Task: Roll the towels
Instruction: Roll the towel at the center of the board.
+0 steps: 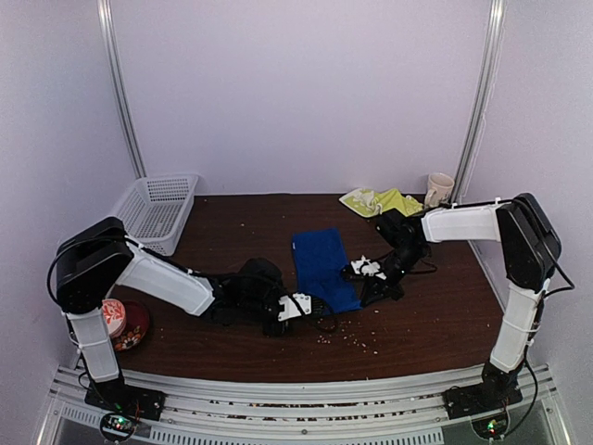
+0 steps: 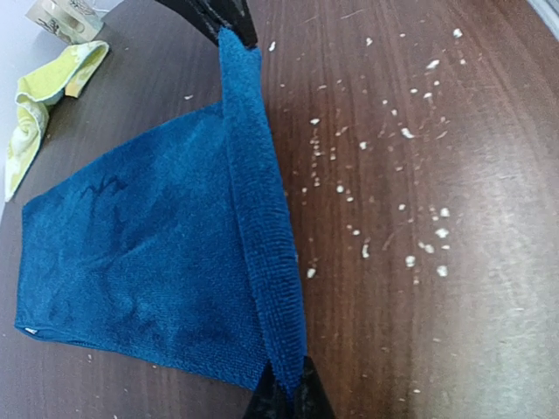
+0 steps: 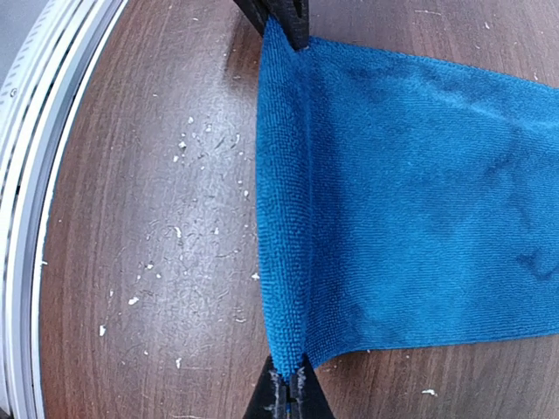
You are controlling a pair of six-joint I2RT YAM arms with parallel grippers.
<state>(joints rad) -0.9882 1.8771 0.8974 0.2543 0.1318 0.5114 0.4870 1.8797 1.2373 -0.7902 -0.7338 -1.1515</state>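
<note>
The blue towel [image 1: 321, 262] lies flat in the middle of the table, long side running away from me. Its near edge is pulled up into a taut ridge [image 2: 260, 218] between both grippers. My left gripper [image 1: 309, 306] is shut on the near left corner [image 2: 288, 384]. My right gripper [image 1: 367, 269] is shut on the near right corner [image 3: 290, 377]. Each wrist view shows the other gripper's dark fingertips [image 2: 218, 17] [image 3: 281, 19] at the far end of the ridge. The yellow-green towel [image 1: 380, 200] [image 2: 35, 105] lies crumpled at the back right.
A white mug [image 1: 439, 189] stands beside the yellow-green towel. A white basket [image 1: 154, 210] sits at the back left, and a red-and-white object [image 1: 121, 323] at the near left. Pale crumbs [image 1: 357, 338] [image 2: 393, 175] are scattered near the towel's front edge.
</note>
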